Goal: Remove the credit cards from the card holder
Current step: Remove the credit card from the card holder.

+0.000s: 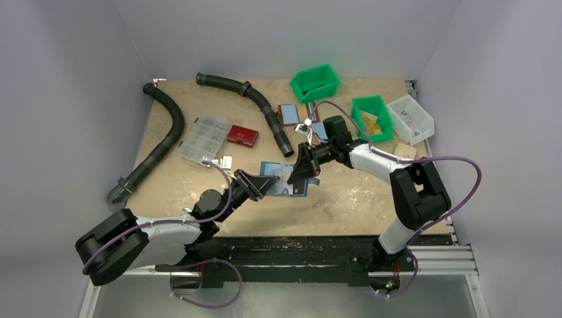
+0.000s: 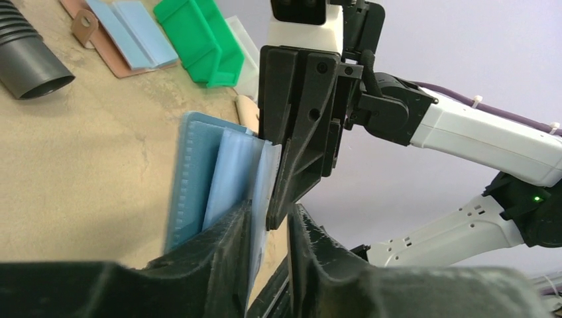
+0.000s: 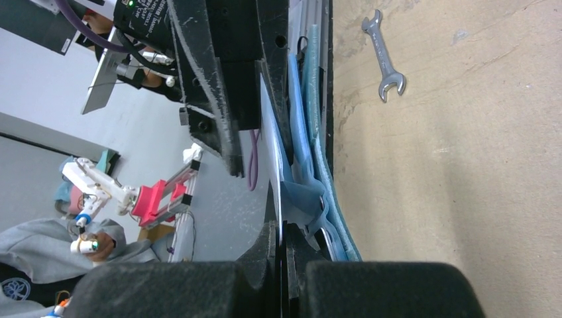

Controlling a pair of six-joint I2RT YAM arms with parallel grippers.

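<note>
— Two grippers meet over the middle of the table (image 1: 344, 205). Where's the card holder (image 1: 275, 169)?
— Your left gripper (image 1: 263, 185) clamps it, spread open. Your right gripper (image 1: 301, 174) pinches a pale card (image 2: 266, 169) at its pocket.

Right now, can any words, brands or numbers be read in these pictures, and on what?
No text is readable.
No print shows on the blue folding card holder or the pale card.
The flat dark-red box: markings too small.
The round emblem on the dark garment: too blurred.
</note>
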